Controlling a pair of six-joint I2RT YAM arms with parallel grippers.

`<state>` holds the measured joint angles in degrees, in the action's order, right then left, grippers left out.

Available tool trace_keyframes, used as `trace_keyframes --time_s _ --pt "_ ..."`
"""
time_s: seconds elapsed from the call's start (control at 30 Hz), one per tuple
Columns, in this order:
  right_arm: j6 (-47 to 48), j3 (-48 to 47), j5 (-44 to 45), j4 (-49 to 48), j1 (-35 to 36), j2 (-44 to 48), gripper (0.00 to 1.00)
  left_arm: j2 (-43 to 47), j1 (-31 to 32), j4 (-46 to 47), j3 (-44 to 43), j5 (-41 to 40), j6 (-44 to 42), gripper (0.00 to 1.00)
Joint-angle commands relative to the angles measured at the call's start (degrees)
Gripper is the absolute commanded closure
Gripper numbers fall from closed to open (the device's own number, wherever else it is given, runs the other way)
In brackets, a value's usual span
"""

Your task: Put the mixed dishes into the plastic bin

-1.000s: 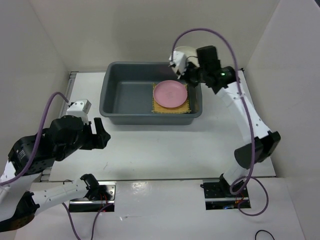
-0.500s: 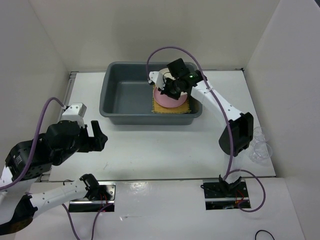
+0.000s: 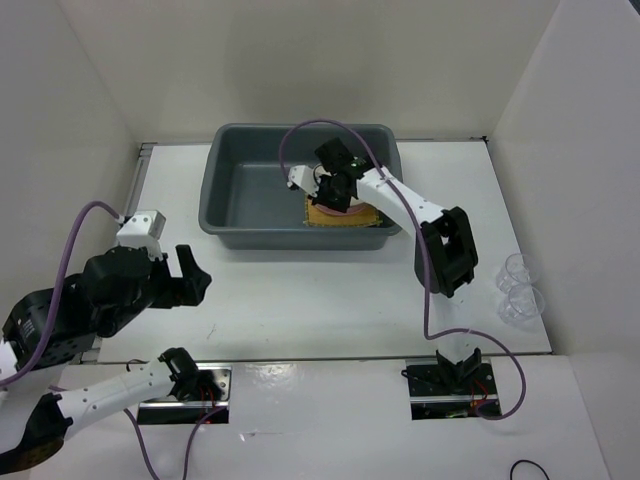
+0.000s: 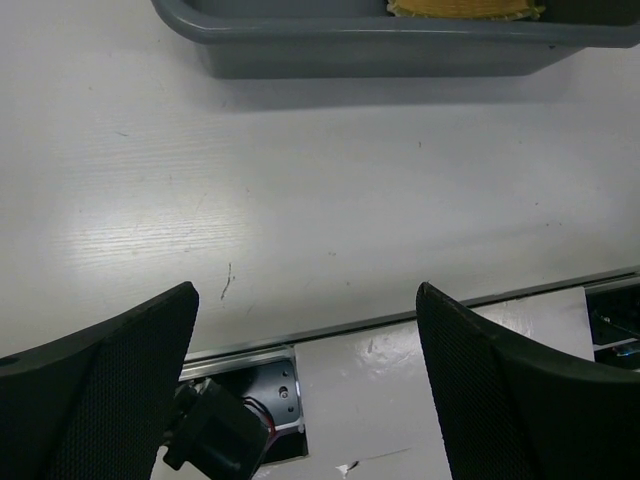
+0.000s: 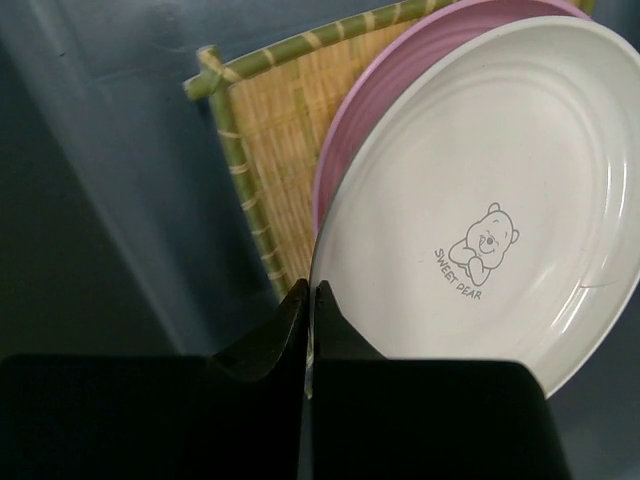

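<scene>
The dark grey plastic bin [image 3: 250,190] stands at the back of the table. The square bamboo mat [image 3: 366,215] lies flat in its right half, with the pink plate [image 5: 352,130] on it. My right gripper [image 3: 331,194] reaches down into the bin and is shut on the rim of the cream-white plate [image 5: 480,200], which has a bear print. In the right wrist view the jaws [image 5: 310,292] pinch that rim, and the plate lies tilted just over the pink plate and the mat [image 5: 275,130]. My left gripper [image 3: 192,276] is open and empty over the table, in front of the bin's left end.
Clear plastic cups [image 3: 518,290] stand near the table's right edge. The left wrist view shows the bin's front wall [image 4: 380,50], bare white table and the left arm's base mount [image 4: 225,430] at the near edge. White walls enclose the table.
My right gripper has carried the cream-white plate from above the bin's back right corner leftward and down into the bin, over the pink plate. My left arm has drawn back slightly.
</scene>
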<state>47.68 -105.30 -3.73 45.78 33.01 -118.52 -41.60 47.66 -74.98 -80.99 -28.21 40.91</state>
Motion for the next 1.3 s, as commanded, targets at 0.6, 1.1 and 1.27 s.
trace_keyframes --time_s 0.6,1.1,1.27 --pt "-2.2 -3.3 5.0 -8.9 0.4 -4.2 0.6 5.2 -0.2 0.8 2.8 0.8 1.5 0.02" --pt "-13.9 18.7 24.1 -9.0 -6.5 39.3 0.02 8.5 -0.2 1.9 3.8 1.3 1.5 0.01" --pt "-17.1 28.2 16.7 7.8 -24.1 47.8 0.02 4.2 0.3 3.3 3.8 5.9 -1.6 0.01"
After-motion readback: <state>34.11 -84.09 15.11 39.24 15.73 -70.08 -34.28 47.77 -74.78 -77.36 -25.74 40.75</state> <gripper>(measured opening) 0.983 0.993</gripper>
